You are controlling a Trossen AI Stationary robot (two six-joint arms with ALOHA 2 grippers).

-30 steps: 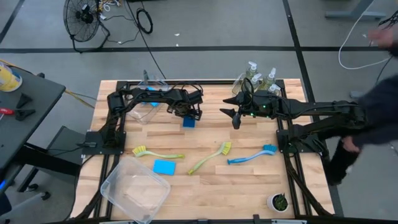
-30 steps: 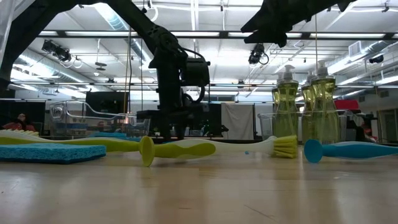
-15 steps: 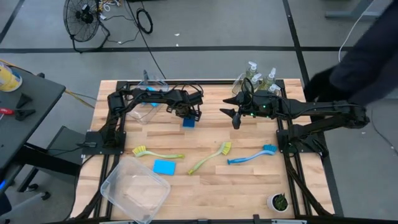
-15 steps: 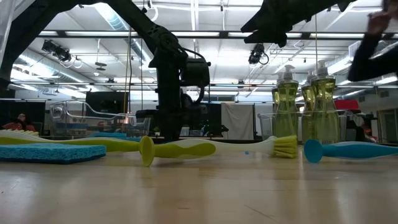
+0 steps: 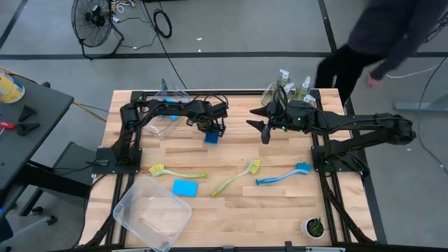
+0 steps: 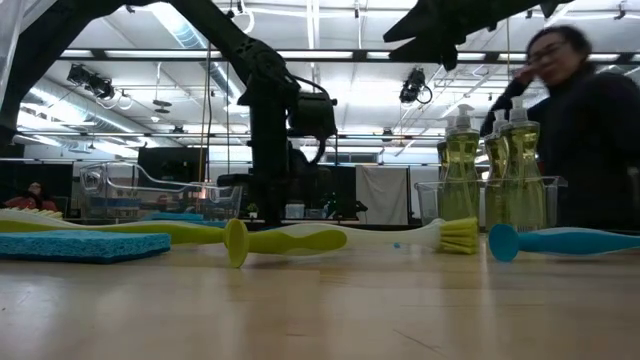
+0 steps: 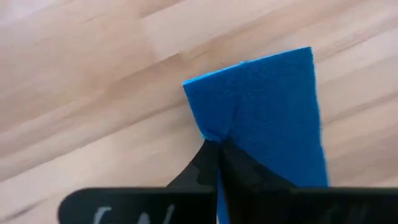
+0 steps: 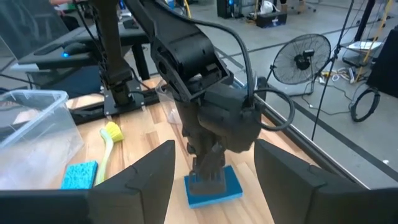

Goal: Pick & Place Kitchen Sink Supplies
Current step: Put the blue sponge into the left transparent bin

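Observation:
A blue sponge (image 5: pixel 212 137) lies flat on the wooden table, left of its middle and toward the far side. My left gripper (image 5: pixel 208 129) stands over it, pointing down, shut on it; the right wrist view shows it planted on the sponge (image 8: pixel 231 185). My right gripper (image 5: pixel 260 131) hovers open, high above the table's middle, its fingers holding nothing. Soap bottles (image 5: pixel 290 89) stand in a clear bin at the far right. Two yellow-green brushes (image 5: pixel 175 172) (image 5: pixel 238 177), a blue brush (image 5: pixel 283 175) and a lighter blue sponge (image 5: pixel 185 187) lie on the near half. My left gripper pinches the blue sponge between its two fingertips (image 7: pixel 239 171), close to one edge (image 7: pixel 208 127). The fingers come from above, pointing down. The sponge's top puckers into a small ridge (image 7: pixel 229 118) at the tips. It still lies on the table.
A clear bin (image 5: pixel 152 213) sits at the near left corner and another (image 5: pixel 168 105) at the far left, behind my left arm. A small potted plant (image 5: pixel 313 227) stands at the near right. A person (image 5: pixel 392 35) moves beyond the far right corner.
My left gripper has shut on the blue sponge without shifting from its place; the sponge stays on the table. The person beside the table's right edge has walked toward the far side. My right arm has kept still.

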